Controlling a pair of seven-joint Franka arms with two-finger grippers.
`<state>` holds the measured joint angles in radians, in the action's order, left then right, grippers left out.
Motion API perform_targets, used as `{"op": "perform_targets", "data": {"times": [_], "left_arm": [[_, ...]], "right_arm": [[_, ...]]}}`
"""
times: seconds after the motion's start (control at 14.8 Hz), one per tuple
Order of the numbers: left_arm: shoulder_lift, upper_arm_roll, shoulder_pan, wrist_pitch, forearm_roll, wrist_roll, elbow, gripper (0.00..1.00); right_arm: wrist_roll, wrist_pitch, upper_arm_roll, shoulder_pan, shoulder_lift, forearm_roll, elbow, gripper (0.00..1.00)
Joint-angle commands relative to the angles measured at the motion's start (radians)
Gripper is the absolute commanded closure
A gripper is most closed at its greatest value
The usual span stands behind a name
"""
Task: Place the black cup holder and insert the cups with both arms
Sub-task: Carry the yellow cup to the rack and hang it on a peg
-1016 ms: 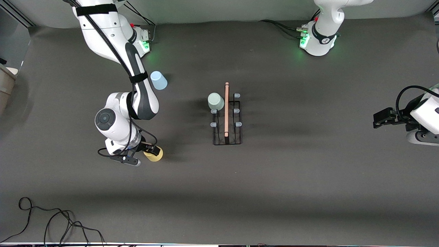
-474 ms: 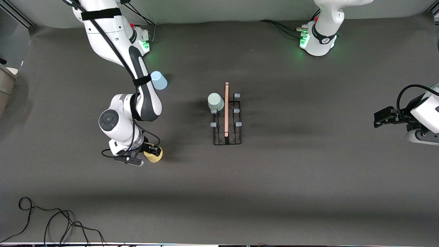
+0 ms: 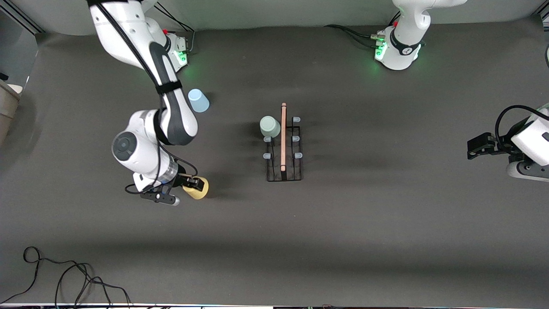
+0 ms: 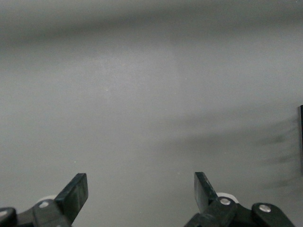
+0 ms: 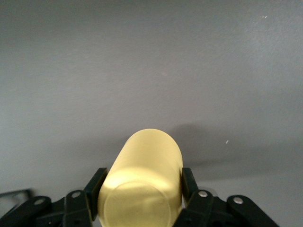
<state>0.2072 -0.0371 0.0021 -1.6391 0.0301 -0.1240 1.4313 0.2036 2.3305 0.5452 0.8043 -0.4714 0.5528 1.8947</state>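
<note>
The jaws of the right gripper (image 3: 194,183) are clenched on the yellow cup (image 3: 198,189), which has just risen off the worktop (image 3: 386,223) and tilted, so carrying it to the rack (image 3: 283,148) seems next. The left gripper (image 4: 140,189) waits with jaws released at its end.

- A dark grey matte table (image 3: 351,223) fills nearly the whole front view.
- A pale grey wall (image 3: 274,13) runs along its edge by the arm bases.
- Loose black cable (image 3: 64,279) curls at the near corner toward the right arm's end.
- Soft, broad shadows band the surface.
</note>
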Motion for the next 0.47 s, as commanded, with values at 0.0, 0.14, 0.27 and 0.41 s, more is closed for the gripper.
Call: {"op": "perform_targets", "data": {"times": [0.0, 0.14, 0.27, 0.41], "left_arm": [[-0.023, 0.003, -0.001, 0.015, 0.008, -0.014, 0.014, 0.00], [-0.020, 0.003, 0.002, 0.016, 0.007, -0.014, 0.014, 0.00], [-0.020, 0.005, 0.003, 0.013, 0.005, -0.014, 0.012, 0.00], [-0.020, 0.003, 0.003, 0.013, 0.005, -0.014, 0.012, 0.00]], "right_arm": [[0.124, -0.071, 0.010, 0.053, 0.056, 0.015, -0.031, 0.92], [0.251, -0.106, 0.010, 0.099, 0.056, 0.007, -0.084, 0.92], [0.371, -0.111, 0.010, 0.153, 0.056, 0.007, -0.124, 0.92], [0.471, -0.111, 0.013, 0.208, 0.053, 0.001, -0.149, 0.93]]}}
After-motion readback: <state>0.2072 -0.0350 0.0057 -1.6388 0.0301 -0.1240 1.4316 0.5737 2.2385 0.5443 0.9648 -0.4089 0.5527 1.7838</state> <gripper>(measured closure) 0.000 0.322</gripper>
